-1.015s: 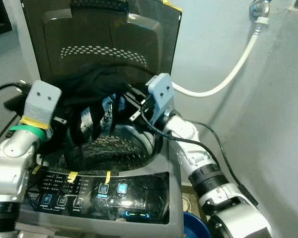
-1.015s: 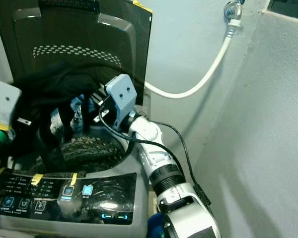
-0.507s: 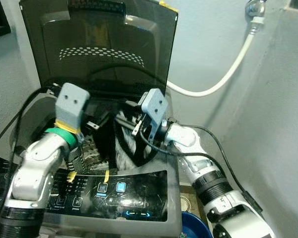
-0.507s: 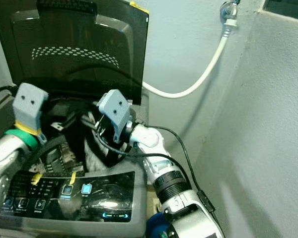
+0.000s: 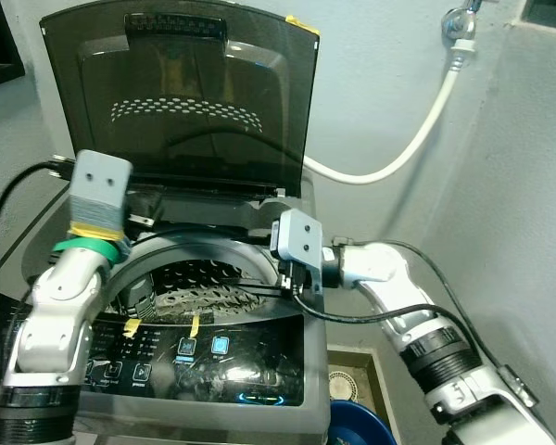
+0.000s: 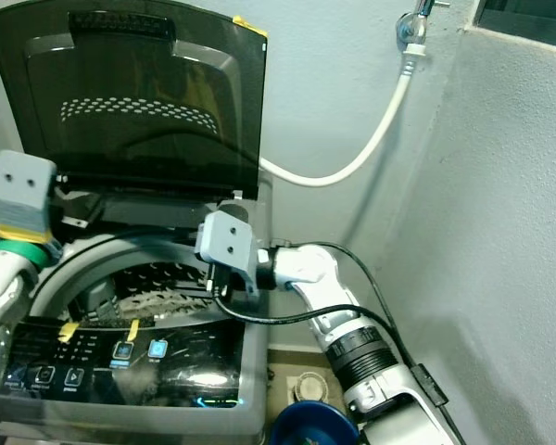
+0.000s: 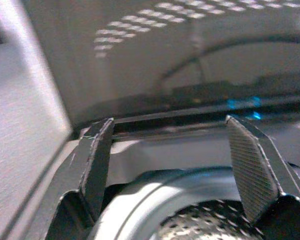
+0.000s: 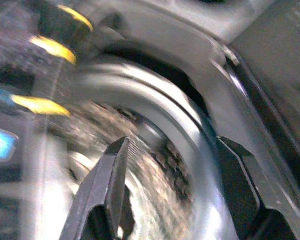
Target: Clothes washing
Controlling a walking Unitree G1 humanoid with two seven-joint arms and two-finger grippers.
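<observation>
The top-loading washing machine (image 5: 259, 371) stands in front of me with its dark lid (image 5: 195, 102) raised upright. Its perforated metal drum (image 5: 204, 283) lies open below both arms. My left gripper (image 7: 169, 122) hovers over the drum's back left rim, open, with nothing between its fingers. My right gripper (image 8: 174, 142) hangs at the drum's right rim and points sideways across the opening, also open and holding nothing. In the left eye view the left gripper (image 5: 144, 199) and the right gripper (image 5: 290, 283) sit on opposite sides of the opening.
The control panel (image 5: 204, 348) with lit blue buttons and yellow tape strips faces me. A white hose (image 5: 417, 130) runs from a wall tap (image 5: 459, 19) to behind the machine. A blue bucket (image 5: 352, 431) sits on the floor at the right, close to the grey wall.
The black garment held over the drum by both grippers has gone down out of sight. Both grippers have let go and moved apart. The camera has tilted slightly.
</observation>
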